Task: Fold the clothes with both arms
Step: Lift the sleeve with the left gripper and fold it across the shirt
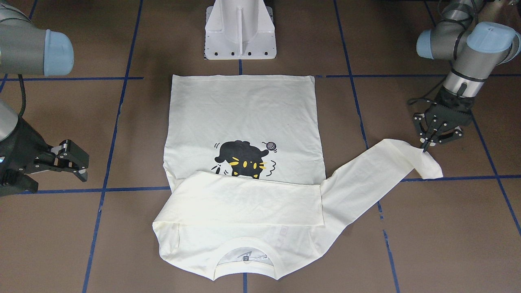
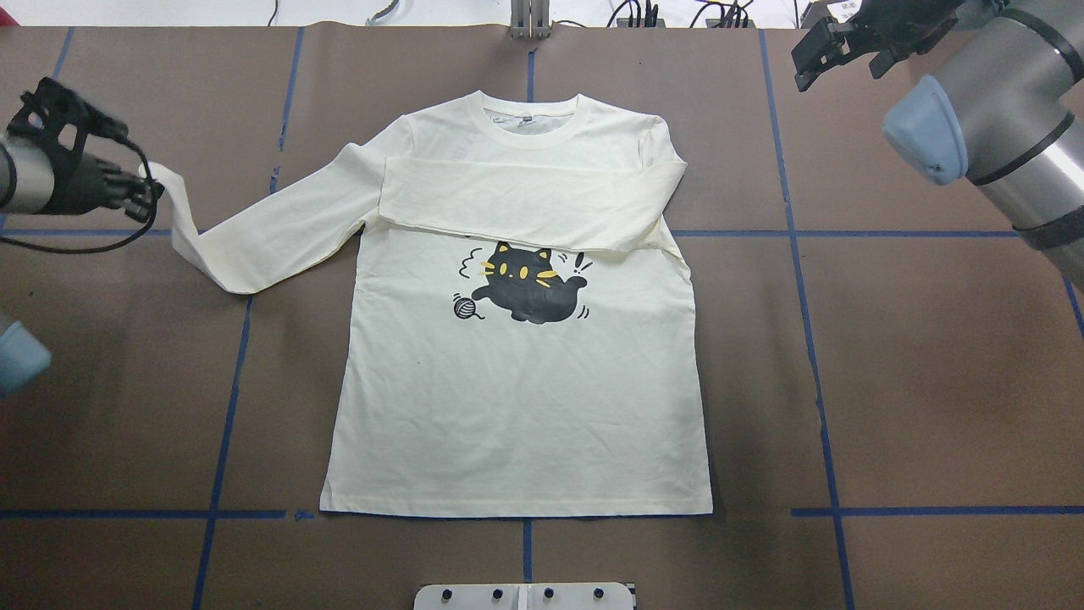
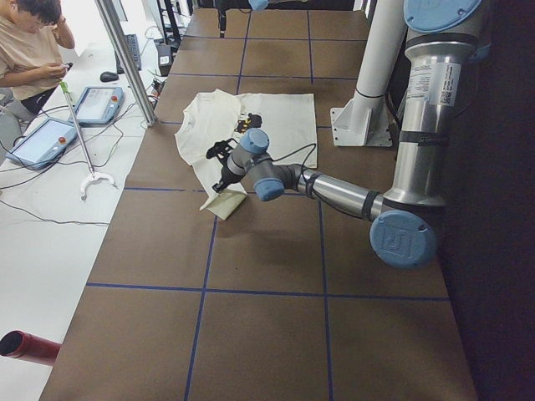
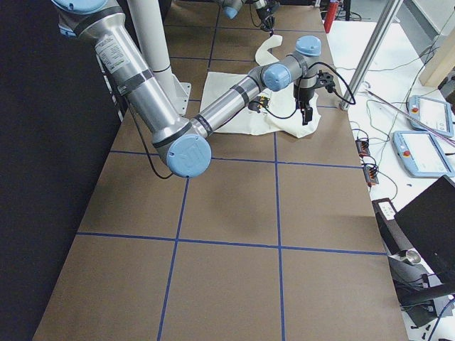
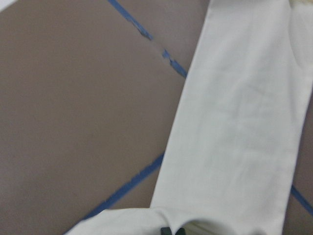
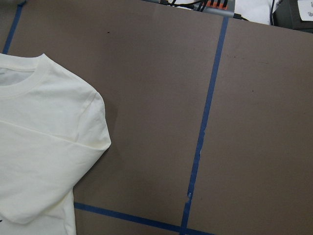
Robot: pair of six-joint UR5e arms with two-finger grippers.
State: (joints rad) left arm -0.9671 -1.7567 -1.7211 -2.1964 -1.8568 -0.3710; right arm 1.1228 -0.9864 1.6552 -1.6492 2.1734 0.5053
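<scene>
Brown table [image 2: 931, 381] with a cream T-shirt [image 2: 517, 407] lying flat at its middle, print up, one sleeve folded across the chest
The left gripper [image 1: 425, 149] has its jaws pinched on the other sleeve's cuff [image 1: 431, 167], held off the table; the right gripper [image 1: 77, 162] hovers well apart, jaws spread, empty

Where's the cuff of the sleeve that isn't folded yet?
In the overhead view the cuff is at the far left of the table, pinched in the left gripper, well out to the side of the shirt body.

brown table [image 2: 931, 381], blue tape grid [image 2: 931, 511] | white pedestal [image 1: 239, 30] on table | operator [image 3: 29, 50] beside two teach pendants [image 3: 99, 104]
</scene>
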